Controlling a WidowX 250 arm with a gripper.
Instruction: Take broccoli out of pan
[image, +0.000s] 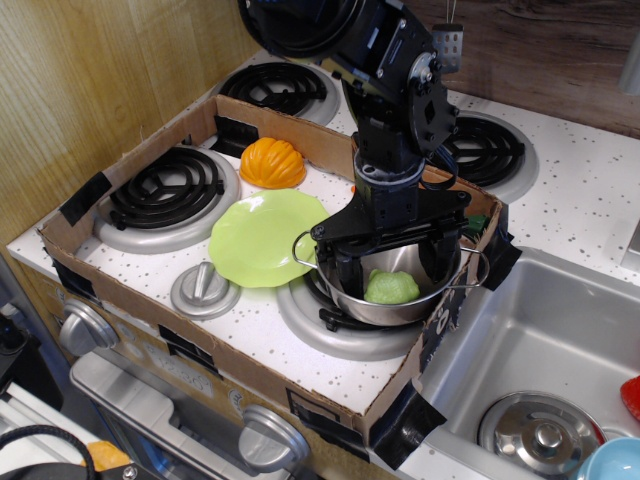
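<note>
- Observation.image, the only view, is taken from above and in front of a toy cooktop with a white speckled top (250, 335), around which a low brown cardboard wall (130, 155) patched with black tape is set.
- A shiny stainless steel round pan with deep sides and loop wire handles (415, 305) is seen standing on the front right burner, inside the cardboard wall.
- A small pale green lumpy plastic broccoli (391, 288) is seen lying on the pan's floor, toward the front.
- The black robot gripper (393, 271) is lowered into the pan, with one finger (352, 276) to the left of the broccoli and the other to the right of it.
- The fingers are spread apart and nothing is clasped; whether they touch the broccoli cannot be told.
- A flat lime-green plate (260, 238) is seen just left of the pan, its edge under the pan's left handle.
- An orange ribbed plastic pumpkin (271, 162) is placed behind the plate, near the back wall of the cardboard.
- A small grey round stove knob (204, 290) is seen in front of the plate.
- A grey sink basin (560, 345) is seen at the right, with a round metal lid (540, 431) lying in it.
</note>
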